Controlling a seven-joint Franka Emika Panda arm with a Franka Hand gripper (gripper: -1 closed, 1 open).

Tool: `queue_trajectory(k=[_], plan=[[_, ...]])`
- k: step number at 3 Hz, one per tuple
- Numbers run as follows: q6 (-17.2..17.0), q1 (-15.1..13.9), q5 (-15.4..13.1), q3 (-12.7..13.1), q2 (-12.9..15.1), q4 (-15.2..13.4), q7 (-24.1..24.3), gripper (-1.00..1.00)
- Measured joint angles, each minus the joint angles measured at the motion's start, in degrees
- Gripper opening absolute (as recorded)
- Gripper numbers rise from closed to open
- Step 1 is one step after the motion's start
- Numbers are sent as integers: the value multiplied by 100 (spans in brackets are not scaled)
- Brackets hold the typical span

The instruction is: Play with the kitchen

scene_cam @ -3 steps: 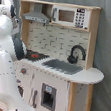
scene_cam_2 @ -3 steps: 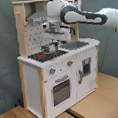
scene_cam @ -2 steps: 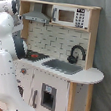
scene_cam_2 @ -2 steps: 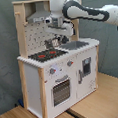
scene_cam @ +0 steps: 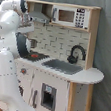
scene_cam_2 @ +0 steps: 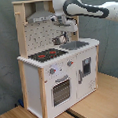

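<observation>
white arm [scene_cam_2: 84,7] over the kitchen [scene_cam_2: 55,70] counter, claw [scene_cam_2: 64,25] beside grey hood [scene_cam_2: 41,16], closed on a small silver pot

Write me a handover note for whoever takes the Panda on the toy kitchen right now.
Gripper: up over the counter in front of the dotted backsplash, between the grey hood and the sink; it is closed and holding the small silver pot.
Kitchen: upright on the wood floor. The small silver pot is held above the counter between the red-ringed stovetop and the sink. Black faucet stands at the sink. Oven door looks closed.
Done: the pot is picked up; no door open.
Left: putting the pot down, and any other play, for instance the knobs or oven door.
</observation>
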Motion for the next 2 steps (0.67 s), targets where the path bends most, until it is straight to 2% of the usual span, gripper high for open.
queue_trajectory(k=[2], plan=[[145, 202, -256, 6, 679, -1058, 83, -100]])
